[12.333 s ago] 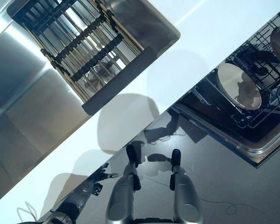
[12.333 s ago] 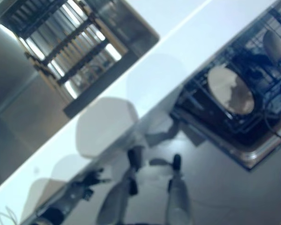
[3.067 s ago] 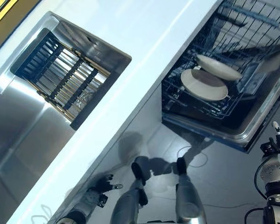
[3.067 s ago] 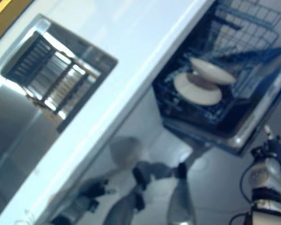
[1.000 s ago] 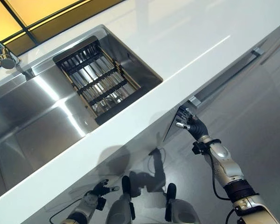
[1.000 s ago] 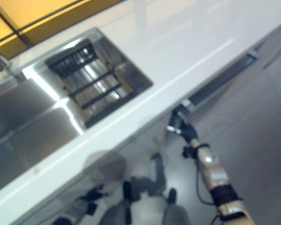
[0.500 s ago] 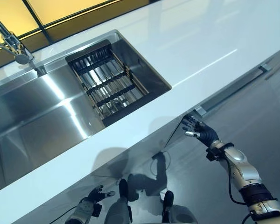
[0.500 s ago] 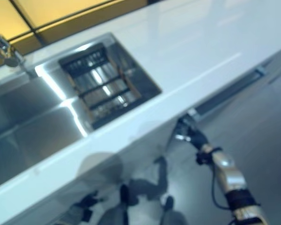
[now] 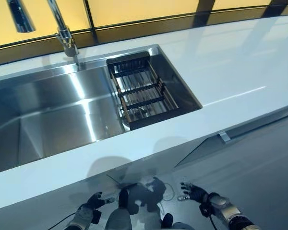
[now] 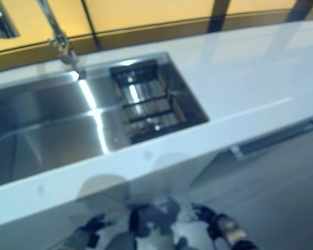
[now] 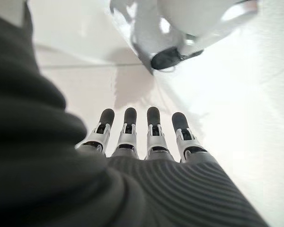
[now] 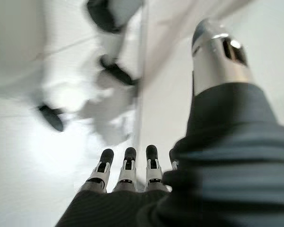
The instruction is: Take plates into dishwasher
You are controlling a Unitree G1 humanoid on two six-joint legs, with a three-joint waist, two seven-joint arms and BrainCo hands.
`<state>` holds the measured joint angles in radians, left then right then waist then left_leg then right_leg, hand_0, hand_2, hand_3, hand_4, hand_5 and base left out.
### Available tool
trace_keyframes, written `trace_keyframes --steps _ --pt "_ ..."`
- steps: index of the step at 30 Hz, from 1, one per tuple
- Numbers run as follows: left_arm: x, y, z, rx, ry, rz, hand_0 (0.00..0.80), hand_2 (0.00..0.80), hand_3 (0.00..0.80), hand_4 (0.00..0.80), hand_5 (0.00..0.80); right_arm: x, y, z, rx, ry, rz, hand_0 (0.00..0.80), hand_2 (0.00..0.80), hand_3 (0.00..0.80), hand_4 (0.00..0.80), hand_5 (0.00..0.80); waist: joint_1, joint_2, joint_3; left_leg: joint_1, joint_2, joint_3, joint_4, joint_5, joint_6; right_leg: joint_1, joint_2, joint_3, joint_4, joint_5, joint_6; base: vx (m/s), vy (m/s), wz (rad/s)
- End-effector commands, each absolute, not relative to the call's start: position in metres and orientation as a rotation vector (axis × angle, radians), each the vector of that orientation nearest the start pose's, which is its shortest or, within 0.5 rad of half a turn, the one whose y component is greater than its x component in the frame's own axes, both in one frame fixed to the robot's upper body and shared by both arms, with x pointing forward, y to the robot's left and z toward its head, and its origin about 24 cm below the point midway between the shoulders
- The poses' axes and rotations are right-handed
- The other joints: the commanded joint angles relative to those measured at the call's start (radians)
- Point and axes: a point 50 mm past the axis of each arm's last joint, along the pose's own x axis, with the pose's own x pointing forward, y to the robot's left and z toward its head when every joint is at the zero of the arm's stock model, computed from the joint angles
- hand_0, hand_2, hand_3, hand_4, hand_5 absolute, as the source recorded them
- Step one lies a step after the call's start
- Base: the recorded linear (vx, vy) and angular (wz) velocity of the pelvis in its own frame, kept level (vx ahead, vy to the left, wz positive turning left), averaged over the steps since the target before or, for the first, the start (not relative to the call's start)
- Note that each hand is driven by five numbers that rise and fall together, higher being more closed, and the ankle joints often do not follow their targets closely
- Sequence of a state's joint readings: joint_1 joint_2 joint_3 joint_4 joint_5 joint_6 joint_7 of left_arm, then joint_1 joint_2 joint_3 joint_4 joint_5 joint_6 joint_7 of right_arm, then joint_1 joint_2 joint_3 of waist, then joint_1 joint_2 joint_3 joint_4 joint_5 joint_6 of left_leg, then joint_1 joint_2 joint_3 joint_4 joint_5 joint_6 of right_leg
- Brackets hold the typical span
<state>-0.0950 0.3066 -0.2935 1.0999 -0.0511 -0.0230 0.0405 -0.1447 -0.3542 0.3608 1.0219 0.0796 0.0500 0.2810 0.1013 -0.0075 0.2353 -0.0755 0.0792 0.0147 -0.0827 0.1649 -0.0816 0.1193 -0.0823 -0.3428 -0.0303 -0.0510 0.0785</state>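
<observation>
Left hand [image 9: 90, 205] low before the counter [image 9: 221, 62], fingers [image 11: 128, 135] straight and holding nothing; tap [image 9: 62, 29] over steel sink [image 9: 53, 120]; slatted rack [image 9: 140, 91] at sink's right end; right hand [image 9: 194, 192] low, fingers [image 12: 128, 168] relaxed, empty; plates and dishwasher interior not visible.

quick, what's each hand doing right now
Left hand: open, fingers straight, holding nothing.
Right hand: open, fingers straight, holding nothing.
</observation>
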Motion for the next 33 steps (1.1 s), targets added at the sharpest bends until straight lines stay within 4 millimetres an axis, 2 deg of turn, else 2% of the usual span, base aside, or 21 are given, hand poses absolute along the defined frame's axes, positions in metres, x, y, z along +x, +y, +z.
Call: trace_keyframes --steps 1,3,4,5,8,14,19,21,24,28,29,31,33 --pt "0.176 0.239 -0.129 0.512 0.96 -0.044 0.0 0.0 0.0 0.0 0.0 0.175 -0.225 -0.132 -0.37 1.109 0.304 0.0 0.0 0.0 0.0 0.0 0.04 -0.026 0.032 0.007 -0.089 0.029 0.04 -0.09 0.082 -0.11 0.002 0.024 0.216 -0.06 -0.033 0.066 0.027 0.18" --pt "0.177 0.239 -0.128 0.508 0.954 -0.037 0.0 0.0 0.0 0.0 0.0 0.157 -0.229 -0.141 -0.304 1.192 0.237 0.0 0.0 0.0 0.0 0.0 0.042 -0.019 0.032 0.011 -0.093 0.028 0.038 -0.092 0.088 -0.11 -0.003 0.021 0.225 -0.06 -0.028 0.054 0.029 0.2" --pt "0.177 0.239 -0.128 0.509 0.954 -0.038 0.0 0.0 0.0 0.0 0.0 0.157 -0.229 -0.141 -0.303 1.192 0.236 0.0 0.0 0.0 0.0 0.0 0.042 -0.02 0.032 0.012 -0.093 0.028 0.038 -0.092 0.088 -0.11 -0.003 0.021 0.225 -0.061 -0.028 0.03 0.047 0.15" --pt "0.178 0.24 -0.127 0.503 0.95 -0.033 0.0 0.0 0.0 0.0 0.0 0.144 -0.234 -0.145 -0.271 1.236 0.195 0.0 0.0 0.0 0.0 0.0 0.034 -0.011 0.032 0.015 -0.096 0.029 0.032 -0.092 0.093 -0.116 -0.008 0.025 0.232 -0.061 -0.025 -0.003 0.061 0.14" --pt "0.177 0.241 -0.127 0.493 0.953 -0.023 0.0 0.0 0.0 0.0 0.0 0.129 -0.239 -0.15 -0.273 1.284 0.174 0.0 0.0 0.0 0.0 0.0 0.014 0.001 0.029 0.02 -0.101 0.033 0.026 -0.095 0.098 -0.129 -0.009 0.041 0.233 -0.057 -0.02 -0.007 0.074 0.05" --pt "0.163 0.242 -0.133 0.447 0.996 -0.022 0.0 0.0 0.0 0.0 0.0 0.113 -0.244 -0.153 -0.266 1.297 0.161 0.0 0.0 0.0 0.0 0.0 -0.005 0.004 0.018 0.035 -0.103 0.045 0.056 -0.122 0.108 -0.135 -0.017 0.067 0.272 -0.06 -0.014 0.106 0.075 0.02" --pt "0.162 0.245 -0.134 0.447 1.017 -0.022 0.0 0.0 0.0 0.0 0.0 0.126 -0.238 -0.151 -0.279 1.247 0.193 0.0 0.0 0.0 0.0 0.0 0.007 -0.007 0.024 0.0 -0.112 0.054 0.091 -0.145 0.139 -0.167 -0.054 0.095 0.381 -0.043 0.019 0.087 0.078 0.07" --pt "0.162 0.246 -0.134 0.451 1.02 -0.022 0.0 0.0 0.0 0.0 0.0 0.131 -0.235 -0.149 -0.272 1.23 0.204 0.0 0.0 0.0 0.0 0.0 0.012 -0.012 0.018 -0.009 -0.118 0.052 0.09 -0.149 0.149 -0.159 -0.068 0.112 0.426 -0.013 0.027 0.066 0.084 0.14" --pt "0.159 0.247 -0.135 0.433 1.025 -0.021 0.0 0.0 0.0 0.0 0.0 0.135 -0.229 -0.149 -0.252 1.215 0.221 0.0 0.0 0.0 0.0 0.0 0.02 -0.018 -0.018 -0.013 -0.137 0.033 0.073 -0.15 0.164 -0.1 -0.087 0.181 0.493 0.083 0.035 0.074 0.032 0.29" --pt "0.162 0.246 -0.134 0.472 1.029 -0.072 0.0 0.0 0.0 0.0 0.0 0.132 -0.227 -0.151 -0.214 1.215 0.202 0.0 0.0 0.0 0.0 0.0 -0.008 -0.014 -0.058 -0.013 -0.153 -0.049 0.06 -0.147 0.176 -0.114 -0.032 0.312 0.514 0.089 0.03 -0.035 -0.119 0.47" --pt "0.163 0.246 -0.134 0.476 1.03 -0.077 0.0 0.0 0.0 0.0 0.0 0.133 -0.226 -0.15 -0.207 1.212 0.196 0.0 0.0 0.0 0.0 0.0 -0.01 -0.017 -0.065 -0.018 -0.159 -0.06 0.058 -0.142 0.177 -0.108 -0.02 0.323 0.498 0.08 0.028 -0.211 -0.176 0.83" --pt "0.167 0.246 -0.132 0.481 1.025 -0.073 0.0 0.0 0.0 0.0 0.0 0.141 -0.225 -0.148 -0.204 1.195 0.192 0.0 0.0 0.0 0.0 0.0 0.004 -0.029 -0.077 -0.056 -0.165 -0.056 0.064 -0.122 0.171 -0.067 -0.002 0.314 0.427 0.04 0.024 -0.322 -0.192 0.77" --pt "0.168 0.246 -0.132 0.473 1.013 -0.053 0.0 0.0 0.0 0.0 0.0 0.149 -0.225 -0.145 -0.218 1.174 0.196 0.0 0.0 0.0 0.0 0.0 0.03 -0.041 -0.084 -0.115 -0.156 -0.038 0.079 -0.087 0.141 -0.001 0.017 0.3 0.306 -0.036 0.003 -0.342 -0.195 0.36"
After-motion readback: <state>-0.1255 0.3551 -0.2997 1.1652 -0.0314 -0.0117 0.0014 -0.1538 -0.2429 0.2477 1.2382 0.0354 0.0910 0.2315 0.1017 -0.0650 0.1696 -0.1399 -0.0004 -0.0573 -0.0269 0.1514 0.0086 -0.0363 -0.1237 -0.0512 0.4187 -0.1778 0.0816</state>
